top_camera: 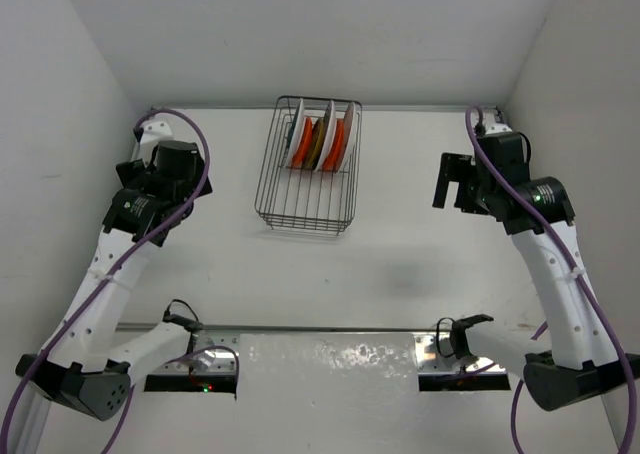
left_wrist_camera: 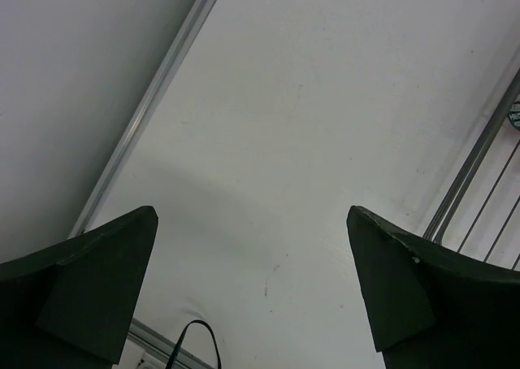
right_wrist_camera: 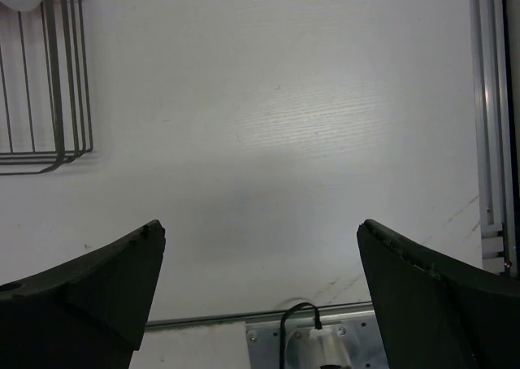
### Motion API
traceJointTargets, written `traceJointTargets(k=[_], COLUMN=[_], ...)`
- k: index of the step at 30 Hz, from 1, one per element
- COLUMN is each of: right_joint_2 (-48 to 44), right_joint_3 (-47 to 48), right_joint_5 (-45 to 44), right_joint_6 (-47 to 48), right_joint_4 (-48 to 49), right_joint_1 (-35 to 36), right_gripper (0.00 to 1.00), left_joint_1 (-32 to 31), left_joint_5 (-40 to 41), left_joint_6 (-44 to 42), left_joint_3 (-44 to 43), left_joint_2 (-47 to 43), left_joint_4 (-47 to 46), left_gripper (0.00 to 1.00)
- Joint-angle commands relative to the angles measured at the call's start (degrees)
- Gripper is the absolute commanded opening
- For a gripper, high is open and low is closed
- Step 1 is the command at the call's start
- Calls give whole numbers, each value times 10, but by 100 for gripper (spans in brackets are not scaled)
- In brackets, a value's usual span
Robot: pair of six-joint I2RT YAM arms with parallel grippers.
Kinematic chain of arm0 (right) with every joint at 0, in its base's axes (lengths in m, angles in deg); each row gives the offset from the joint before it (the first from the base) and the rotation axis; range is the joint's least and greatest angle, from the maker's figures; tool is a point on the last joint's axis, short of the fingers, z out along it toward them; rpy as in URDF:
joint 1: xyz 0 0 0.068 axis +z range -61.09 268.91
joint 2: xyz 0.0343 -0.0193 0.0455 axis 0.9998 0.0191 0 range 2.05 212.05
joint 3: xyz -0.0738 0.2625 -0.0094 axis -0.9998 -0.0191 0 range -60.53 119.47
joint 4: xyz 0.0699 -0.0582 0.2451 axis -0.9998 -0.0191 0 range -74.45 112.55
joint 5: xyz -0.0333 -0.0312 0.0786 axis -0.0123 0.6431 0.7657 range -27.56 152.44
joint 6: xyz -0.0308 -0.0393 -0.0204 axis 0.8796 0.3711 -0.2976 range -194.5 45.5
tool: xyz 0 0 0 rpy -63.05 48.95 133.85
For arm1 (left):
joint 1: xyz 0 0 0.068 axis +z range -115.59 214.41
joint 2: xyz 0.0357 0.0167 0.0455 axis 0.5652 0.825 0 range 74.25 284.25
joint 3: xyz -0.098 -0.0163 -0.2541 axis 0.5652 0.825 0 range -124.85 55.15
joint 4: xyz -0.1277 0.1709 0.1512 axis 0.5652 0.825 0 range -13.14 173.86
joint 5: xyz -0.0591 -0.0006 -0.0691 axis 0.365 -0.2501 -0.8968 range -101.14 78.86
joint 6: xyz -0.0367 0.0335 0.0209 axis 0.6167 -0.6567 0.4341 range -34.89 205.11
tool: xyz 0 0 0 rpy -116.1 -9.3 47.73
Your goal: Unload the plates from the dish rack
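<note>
Both dark two-finger grippers stood wide open, holding nothing. Left gripper (left_wrist_camera: 250,216) hung above the bare white table (left_wrist_camera: 268,101), just beside the rack's wire edge; right gripper (right_wrist_camera: 260,227) hovered near the rack's other side. Between the arms, toward the far wall, sat the rectangular dark wire dish rack (top_camera: 300,212), with round orange and white plates (top_camera: 322,142) standing on edge at its far end.

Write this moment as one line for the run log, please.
plates: upright in dish rack, none unloaded | left gripper: open, empty, left of rack | right gripper: open, empty, right of rack
</note>
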Motion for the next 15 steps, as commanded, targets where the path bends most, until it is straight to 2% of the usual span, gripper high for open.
traceJointTargets(k=[1, 3, 5, 6, 9, 13, 14, 15], right_joint_2=[-10, -12, -17, -20, -1, 170, 247, 289], right_joint_3=[2, -8, -26, -36, -57, 126, 213, 261], right_joint_5=[-19, -14, 43, 69, 144, 47, 16, 1], right_joint_6=[-16, -18, -28, -46, -101, -56, -51, -60], right_joint_4=[13, 29, 80, 140, 238, 187, 179, 148], right_joint_1=[1, 1, 2, 2, 5, 90, 111, 115], right_gripper=[99, 99, 99, 99, 99, 99, 99, 99], left_joint_1=[-5, -5, -5, -5, -5, -5, -5, -5], left_joint_5=[8, 5, -6, -10, -28, -56, -59, -60], left_joint_6=[-3, -3, -2, 0, 7, 21, 22, 24], left_joint_3=[-36, -44, -58, -67, -75, -70, -70, -70], left_joint_2=[6, 10, 15, 17, 25, 29, 31, 31], left_joint_4=[-8, -4, -1, 1, 8, 8, 9, 10], left_gripper=[100, 100, 100, 100, 100, 100, 100, 100])
